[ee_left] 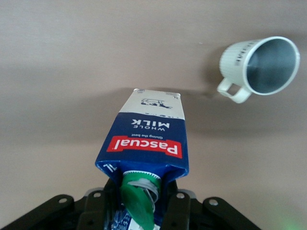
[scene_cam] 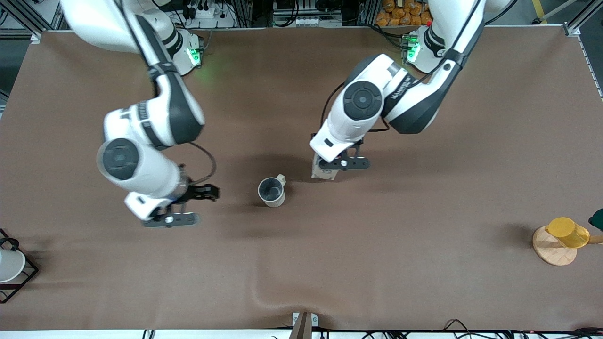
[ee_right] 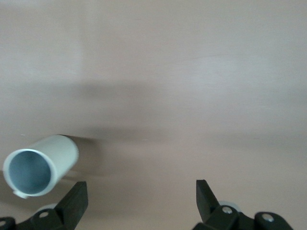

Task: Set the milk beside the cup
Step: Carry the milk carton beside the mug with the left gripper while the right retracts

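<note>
The milk, a dark-blue carton with a red logo and a green cap, is upright in my left gripper, which is shut on its top. In the front view the milk shows just below the left hand; I cannot tell whether it touches the table. The cup, a pale mug with a grey inside, stands beside it, a short gap toward the right arm's end and slightly nearer the camera. It also shows in the left wrist view. My right gripper is open and empty beside the cup.
A yellow cup sits on a round wooden stand at the left arm's end of the table. A white cup sits in a black wire rack at the right arm's end. A dark green object shows at the edge.
</note>
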You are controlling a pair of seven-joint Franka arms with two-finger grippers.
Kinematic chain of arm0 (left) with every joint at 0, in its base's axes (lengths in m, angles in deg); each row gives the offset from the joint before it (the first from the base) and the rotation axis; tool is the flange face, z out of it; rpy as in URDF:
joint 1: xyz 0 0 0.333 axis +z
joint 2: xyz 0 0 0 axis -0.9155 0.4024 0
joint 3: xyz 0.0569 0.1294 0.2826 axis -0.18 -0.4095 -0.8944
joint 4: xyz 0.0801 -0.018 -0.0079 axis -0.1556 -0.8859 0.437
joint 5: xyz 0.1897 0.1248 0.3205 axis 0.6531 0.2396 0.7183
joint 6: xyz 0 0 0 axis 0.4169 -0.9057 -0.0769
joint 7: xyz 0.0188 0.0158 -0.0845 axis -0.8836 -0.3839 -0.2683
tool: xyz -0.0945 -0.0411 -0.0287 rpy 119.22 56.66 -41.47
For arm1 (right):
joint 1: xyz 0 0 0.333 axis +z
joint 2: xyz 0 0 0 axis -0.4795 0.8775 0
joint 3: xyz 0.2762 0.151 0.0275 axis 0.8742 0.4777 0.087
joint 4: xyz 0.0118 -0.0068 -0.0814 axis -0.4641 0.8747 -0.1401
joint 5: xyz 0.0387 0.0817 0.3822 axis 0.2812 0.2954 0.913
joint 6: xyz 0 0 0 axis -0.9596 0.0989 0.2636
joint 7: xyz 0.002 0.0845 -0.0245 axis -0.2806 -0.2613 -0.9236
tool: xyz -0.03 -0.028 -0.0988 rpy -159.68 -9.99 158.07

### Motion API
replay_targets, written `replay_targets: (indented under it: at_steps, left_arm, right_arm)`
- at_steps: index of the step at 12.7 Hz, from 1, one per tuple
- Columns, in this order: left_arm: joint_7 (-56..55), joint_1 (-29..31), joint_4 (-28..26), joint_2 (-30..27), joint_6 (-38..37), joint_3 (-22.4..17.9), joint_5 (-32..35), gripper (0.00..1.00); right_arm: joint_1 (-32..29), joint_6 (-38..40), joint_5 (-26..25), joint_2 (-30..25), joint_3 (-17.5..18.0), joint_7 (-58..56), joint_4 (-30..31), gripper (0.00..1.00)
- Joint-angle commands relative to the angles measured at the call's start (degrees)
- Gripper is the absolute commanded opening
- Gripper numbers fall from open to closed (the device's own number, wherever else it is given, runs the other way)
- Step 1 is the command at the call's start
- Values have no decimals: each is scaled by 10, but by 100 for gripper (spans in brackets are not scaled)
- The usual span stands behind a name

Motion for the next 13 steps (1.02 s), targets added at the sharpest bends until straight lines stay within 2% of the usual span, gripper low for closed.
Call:
replay_targets:
  at_steps: [1, 4, 7, 13]
  left_arm:
    - [-34, -41, 48, 39, 22, -10, -3, 30]
    - [-20, -65, 72, 62, 30, -15, -1, 30]
    - [-20, -81, 71, 62, 29, -16, 1, 32]
    - [-16, -106, 74, 89, 29, -16, 24, 34]
  right_arm:
    - [-58, -2, -4, -66, 13, -63, 83, 100]
    - [-99, -3, -1, -118, 13, -113, 128, 100]
    - [-135, 9, -1, -167, 13, -162, 157, 100]
    - [-183, 56, -1, -214, 13, -197, 161, 100]
